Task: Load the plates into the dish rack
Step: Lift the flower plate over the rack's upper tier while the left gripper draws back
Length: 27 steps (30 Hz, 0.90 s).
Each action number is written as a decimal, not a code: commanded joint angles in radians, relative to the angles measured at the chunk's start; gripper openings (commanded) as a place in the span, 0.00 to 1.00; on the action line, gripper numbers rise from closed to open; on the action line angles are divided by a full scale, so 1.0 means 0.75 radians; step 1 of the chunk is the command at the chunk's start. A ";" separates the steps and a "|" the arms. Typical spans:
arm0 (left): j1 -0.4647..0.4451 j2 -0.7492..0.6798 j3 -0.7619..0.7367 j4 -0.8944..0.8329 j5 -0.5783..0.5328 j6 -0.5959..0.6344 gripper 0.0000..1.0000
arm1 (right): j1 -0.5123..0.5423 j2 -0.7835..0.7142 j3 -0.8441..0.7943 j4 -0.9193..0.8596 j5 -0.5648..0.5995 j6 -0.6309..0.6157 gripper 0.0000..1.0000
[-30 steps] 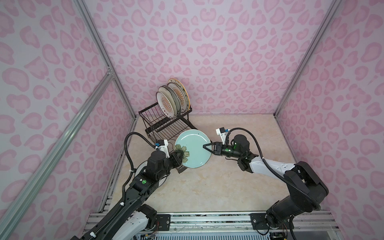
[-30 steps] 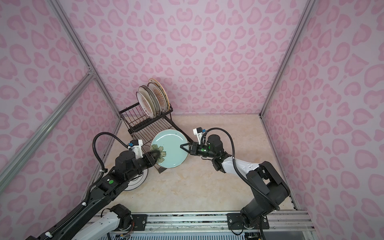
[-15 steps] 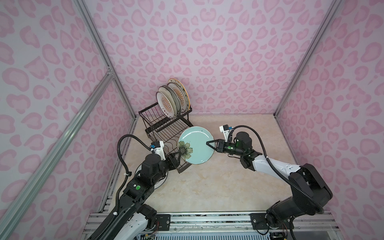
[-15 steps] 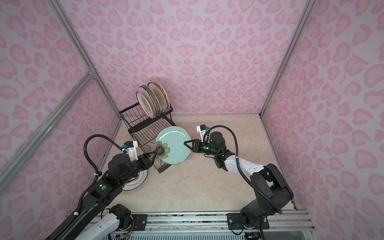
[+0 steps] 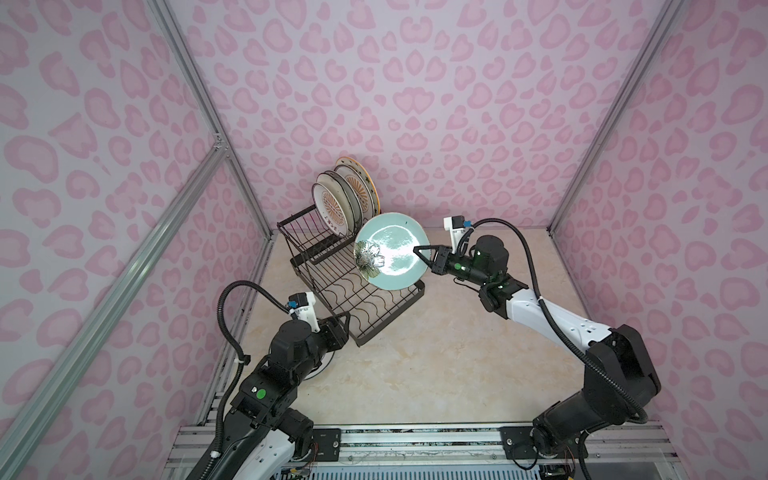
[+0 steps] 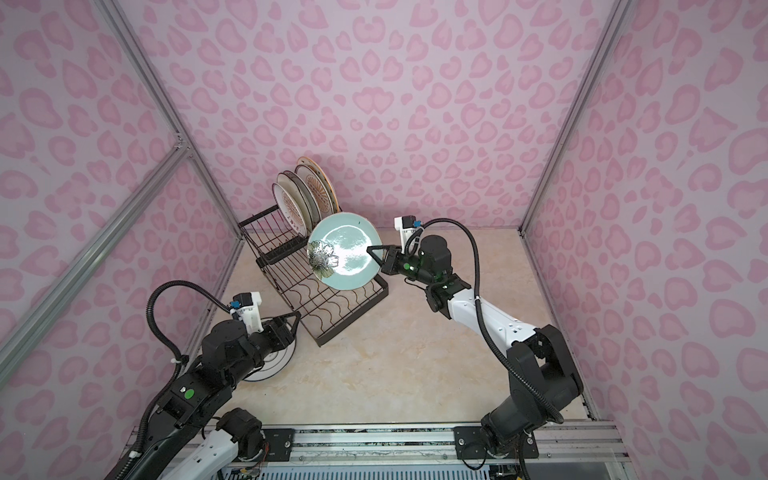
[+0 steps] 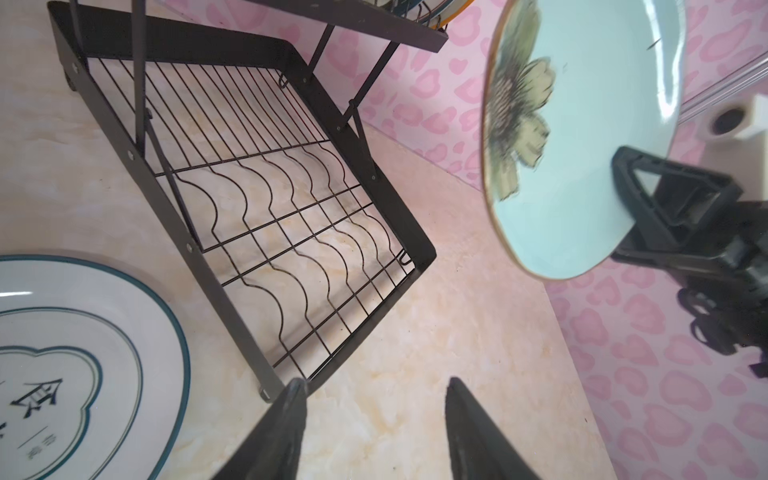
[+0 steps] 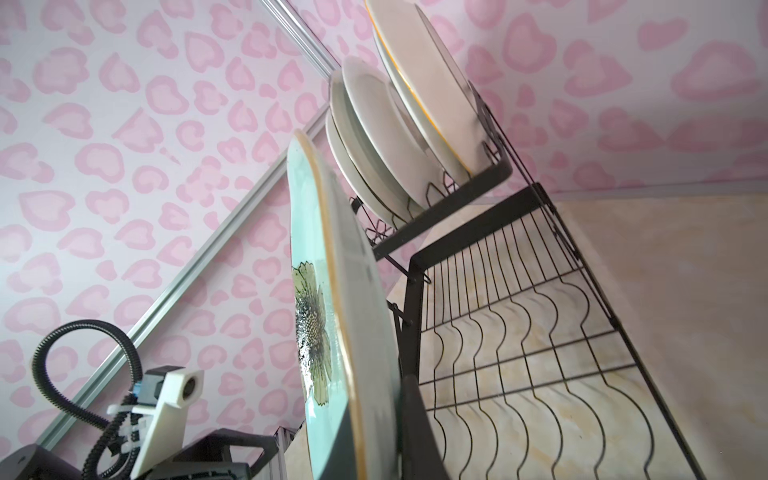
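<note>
A pale blue-green plate (image 5: 392, 249) (image 6: 345, 249) with a flower print hangs upright above the lower tray of the black wire dish rack (image 5: 419, 291) (image 6: 384, 286). My right gripper (image 5: 417, 251) (image 6: 371, 250) is shut on its right rim, and the right wrist view shows the plate (image 8: 332, 291) edge-on between the jaws. Several plates (image 5: 345, 199) (image 6: 303, 195) (image 8: 395, 145) stand in the raised basket. My left gripper (image 5: 343, 322) (image 7: 374, 382) is open and empty by the rack's near corner. A white plate (image 6: 274, 365) (image 7: 83, 353) with dark rings lies flat under it.
The rack stands in the back left part of the table, angled toward the back corner. Its wavy-wire tray (image 7: 291, 232) (image 8: 519, 332) holds nothing. Pink patterned walls close in on three sides, and a metal rail (image 5: 415, 440) runs along the front edge.
My left gripper let go of the blue-green plate's flower side, opened and drew back toward the front left. The right gripper carried the plate up and back over the rack.
</note>
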 commanded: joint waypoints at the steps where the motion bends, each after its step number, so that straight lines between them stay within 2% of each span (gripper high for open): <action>1: 0.002 -0.023 -0.014 -0.063 -0.039 0.000 0.57 | 0.018 0.019 0.074 0.119 0.072 -0.071 0.00; 6: 0.004 -0.045 0.005 -0.112 -0.060 0.007 0.57 | 0.042 0.083 0.191 0.168 0.125 -0.092 0.00; 12: 0.004 -0.054 0.097 -0.191 -0.134 0.080 0.57 | 0.114 0.172 0.382 0.124 0.160 -0.160 0.00; 16: 0.004 -0.076 0.107 -0.190 -0.126 0.076 0.58 | 0.173 0.243 0.546 0.061 0.204 -0.232 0.00; 27: 0.004 -0.168 0.103 -0.269 -0.115 0.027 0.58 | 0.342 0.451 0.903 -0.107 0.517 -0.545 0.00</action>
